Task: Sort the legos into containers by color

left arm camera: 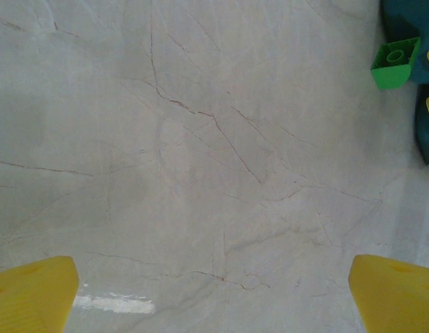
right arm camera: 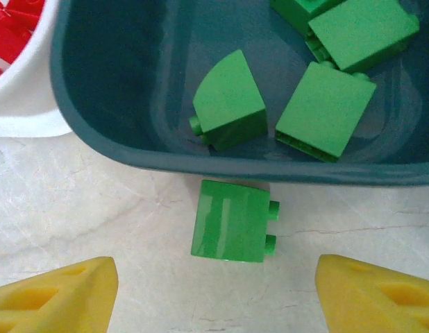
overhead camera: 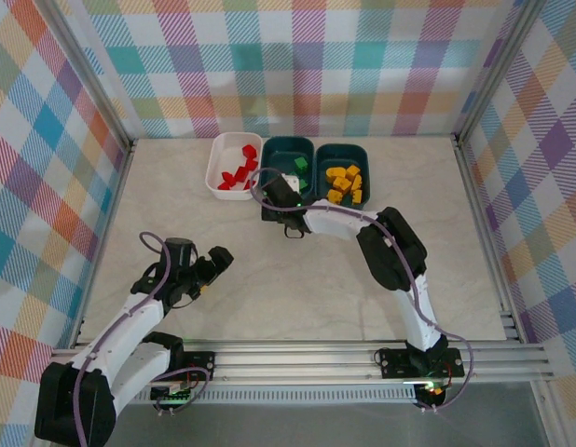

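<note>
Three bins stand in a row at the back: a white bin [overhead camera: 216, 160] with red legos [overhead camera: 240, 173], a middle teal bin [overhead camera: 307, 146] with green legos [overhead camera: 300, 164], and a right teal bin [overhead camera: 363, 158] with yellow legos [overhead camera: 344, 182]. One green lego [right arm camera: 232, 220] lies on its side on the table, just outside the middle teal bin's near wall [right arm camera: 200, 163]. My right gripper [right arm camera: 214, 298] hangs open above it, one yellow finger [right arm camera: 55, 295] on each side. Farther down the table my left gripper [left arm camera: 214, 305] is open over bare tabletop, and the same green lego [left arm camera: 393, 64] shows in its wrist view.
Several green legos [right arm camera: 324, 111] lie inside the teal bin. The white bin's corner [right arm camera: 27, 104] is at the left of the right wrist view. Plaid walls enclose the marble table [overhead camera: 297, 279]; a metal rail runs along the near edge.
</note>
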`<state>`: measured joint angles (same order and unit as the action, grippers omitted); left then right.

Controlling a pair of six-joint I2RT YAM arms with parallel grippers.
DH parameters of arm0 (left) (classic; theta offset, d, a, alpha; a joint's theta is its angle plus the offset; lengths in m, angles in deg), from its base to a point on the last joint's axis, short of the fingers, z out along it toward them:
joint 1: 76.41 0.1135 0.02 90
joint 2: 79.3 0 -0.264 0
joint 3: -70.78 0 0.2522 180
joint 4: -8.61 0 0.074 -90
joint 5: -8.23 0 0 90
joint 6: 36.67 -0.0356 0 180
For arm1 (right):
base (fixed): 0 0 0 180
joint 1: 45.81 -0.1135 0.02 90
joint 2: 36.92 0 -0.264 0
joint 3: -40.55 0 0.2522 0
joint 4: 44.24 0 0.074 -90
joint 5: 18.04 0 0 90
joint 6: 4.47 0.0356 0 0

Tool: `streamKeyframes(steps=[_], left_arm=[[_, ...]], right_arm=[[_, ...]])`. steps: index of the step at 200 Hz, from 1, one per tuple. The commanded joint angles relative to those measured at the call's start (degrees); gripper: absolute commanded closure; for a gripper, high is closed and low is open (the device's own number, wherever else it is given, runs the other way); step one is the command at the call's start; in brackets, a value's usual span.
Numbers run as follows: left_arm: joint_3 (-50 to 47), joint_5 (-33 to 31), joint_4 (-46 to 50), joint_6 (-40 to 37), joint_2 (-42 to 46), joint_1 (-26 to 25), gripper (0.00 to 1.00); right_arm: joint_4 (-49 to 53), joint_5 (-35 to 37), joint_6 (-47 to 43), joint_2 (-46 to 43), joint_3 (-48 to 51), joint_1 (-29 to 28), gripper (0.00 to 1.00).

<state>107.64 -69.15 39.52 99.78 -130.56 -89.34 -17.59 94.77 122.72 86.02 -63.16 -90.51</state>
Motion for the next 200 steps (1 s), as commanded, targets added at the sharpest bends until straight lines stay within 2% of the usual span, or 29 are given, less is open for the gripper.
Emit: streamKeyframes(steps=[1,80,111,136,200], left_arm=[[1.5,0.7,-0.7,-0.8,-1.0,-0.2,0.0],[1.8,-0.3,0.2,-1.2,-0.2,-0.6,0.0],[1.9,-0.6,0.0,-1.2,-0.7,-0.6,0.0],[1.9,-0.4,-0.5,-1.2,-1.4,-0.7,0.0],[2.0,-0.3,-0.7,-0.8,-2.3,-0.9,0.0]], right_arm=[[-0.1,2.9,4.7,2.1,-1.5,-0.1,0.25],[4.0,6.2,6.3,9.8,-9.6,-0.1,0.3],[3.2,6.2,5.8,9.8,-9.2,-0.1,0.39],[1.4,6.2,5.2,9.1,-7.2,-0.1,0.52],[-2.2,6.4,2.7,6.0,-3.0,-1.2,0.61]])
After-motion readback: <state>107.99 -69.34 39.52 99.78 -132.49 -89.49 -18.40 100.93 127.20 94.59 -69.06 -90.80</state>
